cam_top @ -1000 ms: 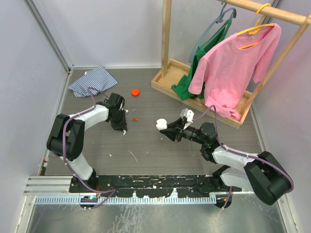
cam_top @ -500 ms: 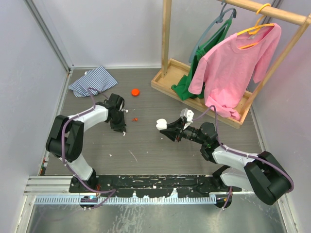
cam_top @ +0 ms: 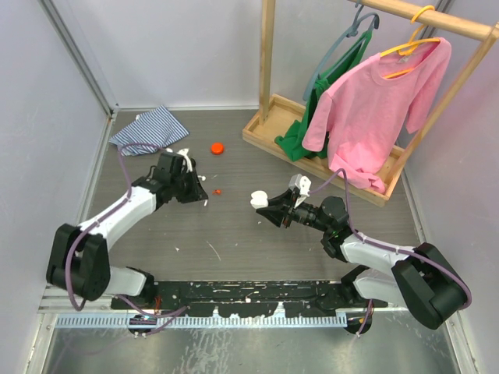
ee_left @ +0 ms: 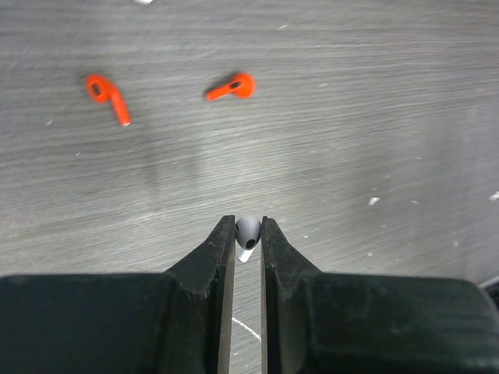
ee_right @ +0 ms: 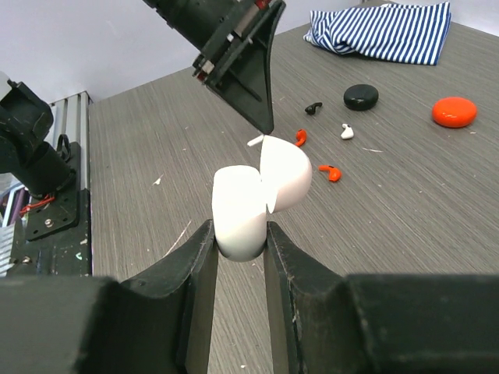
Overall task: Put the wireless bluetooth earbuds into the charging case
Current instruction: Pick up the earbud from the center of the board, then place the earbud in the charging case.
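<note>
White plastic sits in both of your grips. From the top camera, your left gripper hangs low over the grey table, with a pale speck at its tip that is too small to make out there. Your right gripper holds the white charging case off the table, apart from the left tips. An orange puck lies farther back, near a striped cloth.

On the left wrist camera, your jaws stand narrow, pinching a white earbud. It has a rounded head with a dark spot and a thin stem below. Its long axis runs across the fingers, head at the tips and stem out to the side. Two orange earbuds lie on the table beyond, apart from each other.

On the right wrist camera, your jaws clamp the case body from both sides. Its lid is swung open and tilts right. The left fingers point down just behind the lid, and the earbud's stem pokes out sideways at their tip. A black earbud, a loose white earbud and a black puck lie farther off.
</note>
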